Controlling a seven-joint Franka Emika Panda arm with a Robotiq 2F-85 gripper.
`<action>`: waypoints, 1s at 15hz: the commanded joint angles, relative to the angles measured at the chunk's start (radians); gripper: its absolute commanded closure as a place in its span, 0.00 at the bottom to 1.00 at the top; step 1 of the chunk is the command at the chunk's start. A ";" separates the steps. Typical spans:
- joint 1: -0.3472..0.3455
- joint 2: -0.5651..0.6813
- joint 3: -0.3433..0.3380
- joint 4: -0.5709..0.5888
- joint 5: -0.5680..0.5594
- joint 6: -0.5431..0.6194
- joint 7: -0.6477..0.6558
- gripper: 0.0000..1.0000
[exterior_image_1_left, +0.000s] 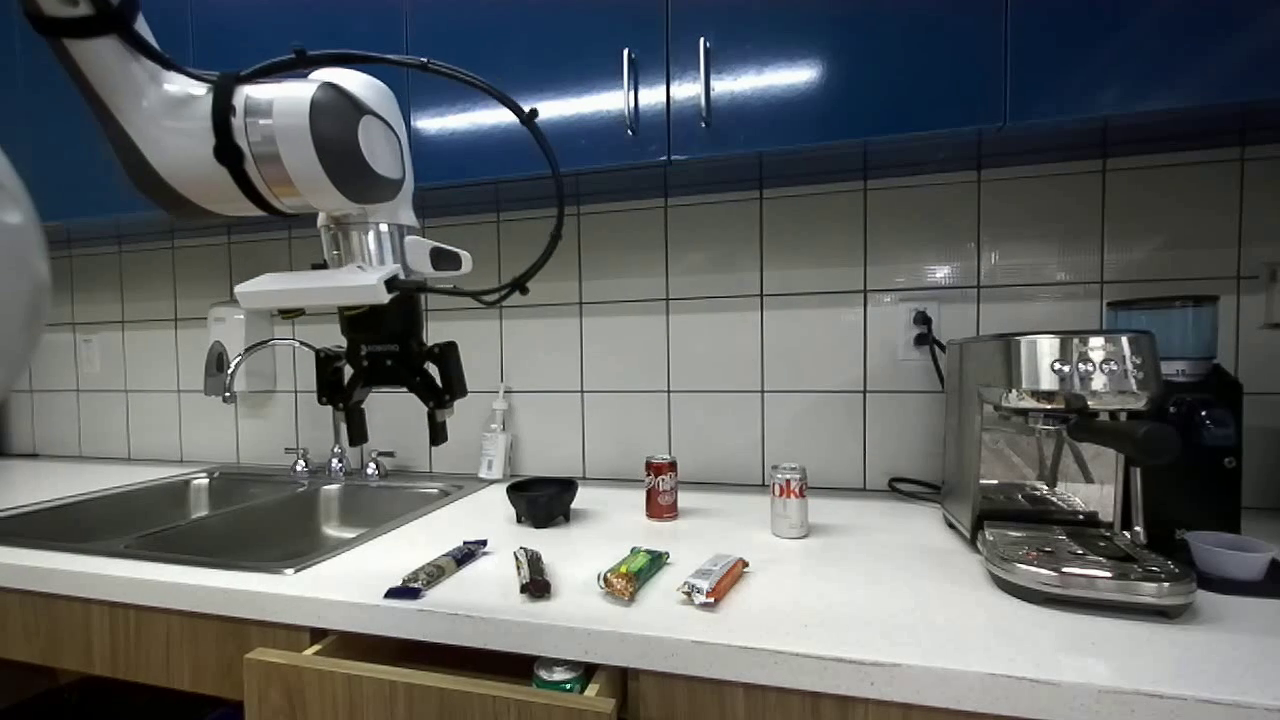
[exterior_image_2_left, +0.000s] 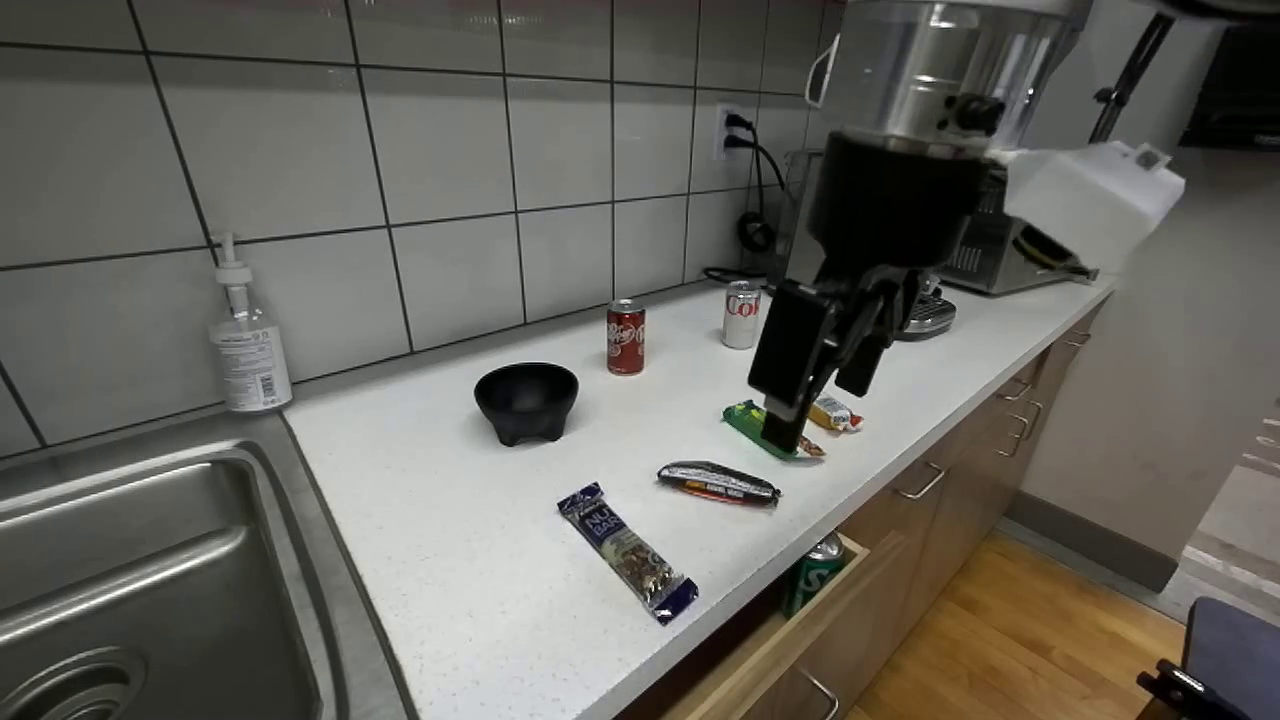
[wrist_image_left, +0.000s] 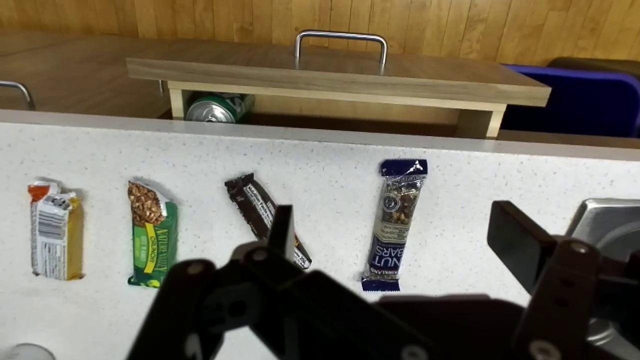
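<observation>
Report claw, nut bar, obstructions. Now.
Claw open, holding nothing, held above counter level. Nut bar on counter, untouched. Nothing visible between them in wrist view.

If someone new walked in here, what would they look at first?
Probably the big white robot arm, with its black gripper hanging open and empty above the white counter. Next might come the four wrapped snack bars spread in a row near the counter's front edge, with a red can standing farther back. The open drawer under the counter, with a green can inside, would likely catch the eye.
</observation>
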 joint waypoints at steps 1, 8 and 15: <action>-0.020 0.036 0.041 -0.026 -0.018 0.074 0.136 0.00; -0.040 0.124 0.068 -0.057 -0.081 0.179 0.348 0.00; -0.030 0.227 0.051 -0.062 -0.126 0.213 0.425 0.00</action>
